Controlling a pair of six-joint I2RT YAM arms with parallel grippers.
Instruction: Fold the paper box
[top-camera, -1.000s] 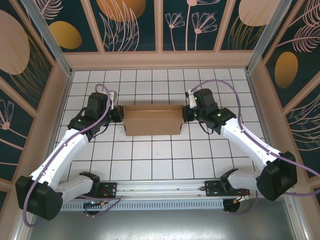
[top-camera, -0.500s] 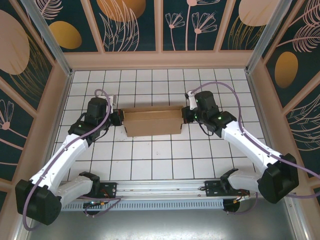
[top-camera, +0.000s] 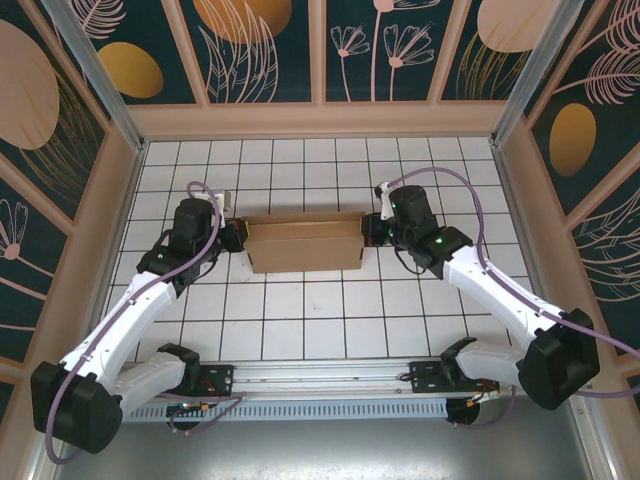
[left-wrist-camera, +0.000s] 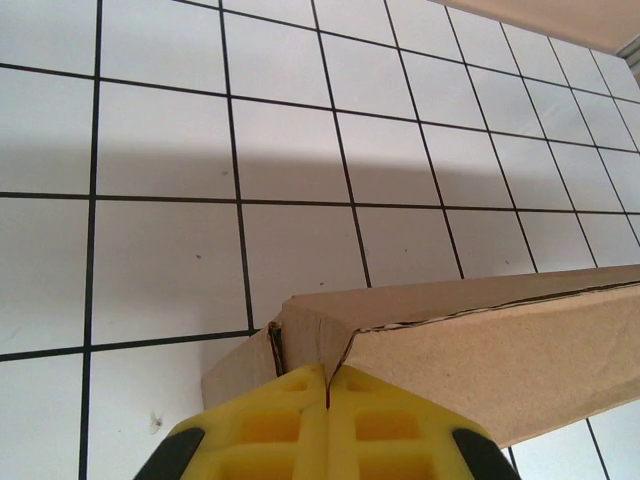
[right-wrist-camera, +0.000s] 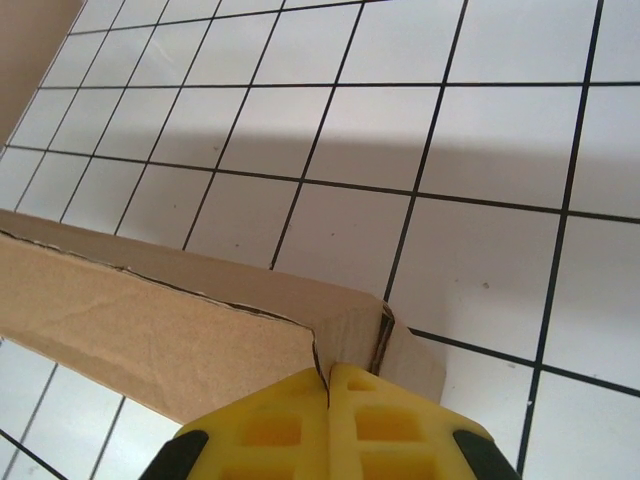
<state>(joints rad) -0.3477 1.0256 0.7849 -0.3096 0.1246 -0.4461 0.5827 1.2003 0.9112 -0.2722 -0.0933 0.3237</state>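
Pinching opposite ends of the plain brown cardboard paper box (top-camera: 305, 245), which is lying mid white tiled bench (top-camera: 300, 330), left pincer (left-wrist-camera: 327, 385) and right pincer (right-wrist-camera: 328, 385) are clamping its end flaps, likely steadying walls for folding.

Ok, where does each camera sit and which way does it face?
Top external: above and behind the bases, looking down on the table; both arms show, left gripper and right gripper at the ends of the box.
Left wrist: on the left arm, looking along its fingers at a box corner.
Right wrist: on the right arm, looking along its fingers at a box corner.
Shared: all see the box; both wrist views show fingers shut on it.
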